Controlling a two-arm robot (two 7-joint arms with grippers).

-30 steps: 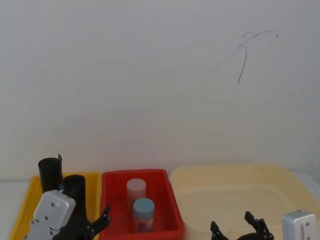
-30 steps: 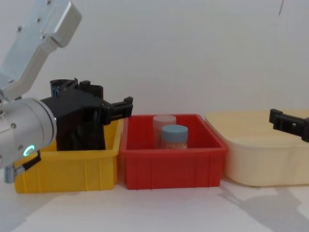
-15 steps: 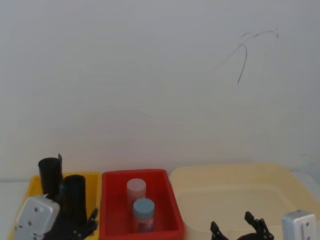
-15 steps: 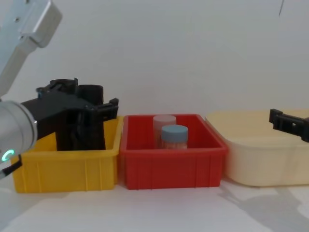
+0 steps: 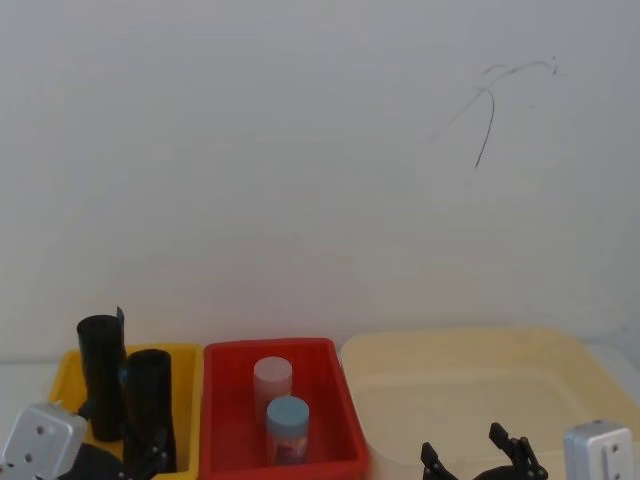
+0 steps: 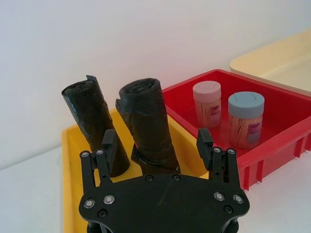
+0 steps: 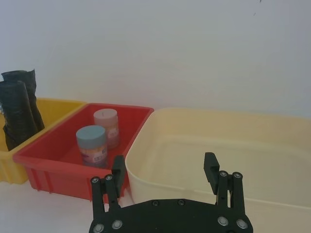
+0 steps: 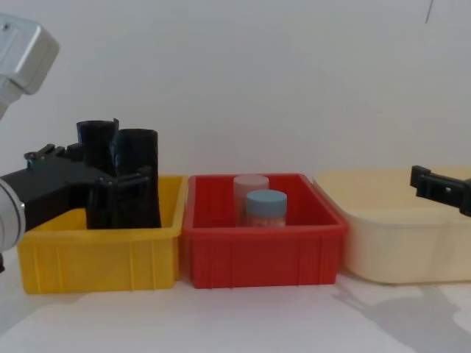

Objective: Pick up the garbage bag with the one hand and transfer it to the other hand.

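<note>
The left claw (image 6: pixel 155 145) is spread wide, its two black fingers (image 6: pixel 108 143) apart and gripping nothing. It hangs at the near left side of the yellow bin (image 8: pixel 103 254). In the left wrist view the garbage bag (image 6: pixel 146 122) lines up with the gap between the fingers and stands just beyond their tips. Whether a finger touches it cannot be told.

The bag stands upright in the yellow bin, tilted slightly, with an even rolled top. Just beside it, toward the back left of the bin, stands the notched roll (image 6: pixel 90 116), also black.

The red bin (image 8: pixel 261 254) sits right of the yellow one and holds a pink-lidded jar (image 6: pixel 206 101) and a blue-lidded jar (image 6: pixel 246 119). The blue-lidded jar carries a pinkish label whose writing is too small to read.

The right claw (image 7: pixel 164 167) is also released, fingers apart and empty, hanging at the near side of the cream tub (image 7: pixel 218 131), well apart from the bag. All three containers rest on the white surface (image 8: pixel 243 323).
</note>
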